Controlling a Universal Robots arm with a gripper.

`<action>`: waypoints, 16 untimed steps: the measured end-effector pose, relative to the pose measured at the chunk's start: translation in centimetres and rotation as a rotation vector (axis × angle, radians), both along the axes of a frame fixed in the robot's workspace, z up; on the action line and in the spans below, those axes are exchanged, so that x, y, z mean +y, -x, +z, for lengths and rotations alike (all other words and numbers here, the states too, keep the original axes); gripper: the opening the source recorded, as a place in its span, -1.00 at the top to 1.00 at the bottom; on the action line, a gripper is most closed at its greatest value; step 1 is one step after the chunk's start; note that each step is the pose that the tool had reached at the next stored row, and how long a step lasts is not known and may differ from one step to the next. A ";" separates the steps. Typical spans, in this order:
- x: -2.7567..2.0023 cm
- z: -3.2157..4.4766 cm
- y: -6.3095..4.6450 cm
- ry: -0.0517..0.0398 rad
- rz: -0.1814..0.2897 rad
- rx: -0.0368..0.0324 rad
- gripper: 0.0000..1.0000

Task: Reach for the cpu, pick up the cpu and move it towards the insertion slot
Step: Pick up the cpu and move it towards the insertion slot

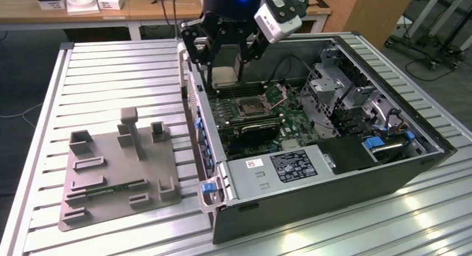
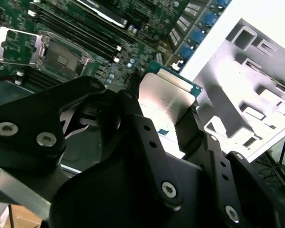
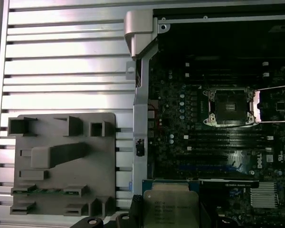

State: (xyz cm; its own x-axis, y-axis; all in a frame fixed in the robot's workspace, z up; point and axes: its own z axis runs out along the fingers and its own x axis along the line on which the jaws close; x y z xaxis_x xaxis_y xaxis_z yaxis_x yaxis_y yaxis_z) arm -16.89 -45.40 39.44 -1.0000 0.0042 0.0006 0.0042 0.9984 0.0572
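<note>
I held the cpu (image 1: 223, 74) clamped in the tool (image 1: 225, 73), lifted clear, slot (image 1: 251, 106) at five o'clock.

The tool (image 2: 167, 124) has matte black linked fingers (image 2: 142, 137) with silver screws and a blue light.

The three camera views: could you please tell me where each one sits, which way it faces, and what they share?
Exterior view: off the arm, looking down at the open computer case, the grey tray and the gripper holding the cpu.
Second wrist view: on the arm, looking past its black fingers and the clamped cpu to the motherboard.
First wrist view: on the arm, facing straight down on the tray and the insertion slot; the cpu shows at the edge.
All three share the cpu, tray and slot.
</note>
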 end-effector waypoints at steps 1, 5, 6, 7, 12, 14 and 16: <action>0.01 -0.01 -0.3 -0.0001 0.000 0.0000 -0.09; 0.06 -0.01 -1.3 0.0000 0.000 0.0000 -0.09; 0.08 -0.02 -1.5 -0.0001 0.000 0.0000 -0.09; 0.09 -0.03 -1.8 -0.0001 0.000 -0.0001 -0.09; 0.15 -0.04 -3.0 -0.0001 0.000 0.0000 -0.09; 0.16 -0.04 -3.5 0.0000 0.000 0.0000 -0.09; 0.18 -0.05 -3.9 -0.0001 0.000 0.0000 -0.09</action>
State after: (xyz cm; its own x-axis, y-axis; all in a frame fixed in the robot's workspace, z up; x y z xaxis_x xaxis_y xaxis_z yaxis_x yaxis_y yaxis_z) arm -12.98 -45.22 39.39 -1.0000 0.0042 0.0006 0.0043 0.9983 0.0573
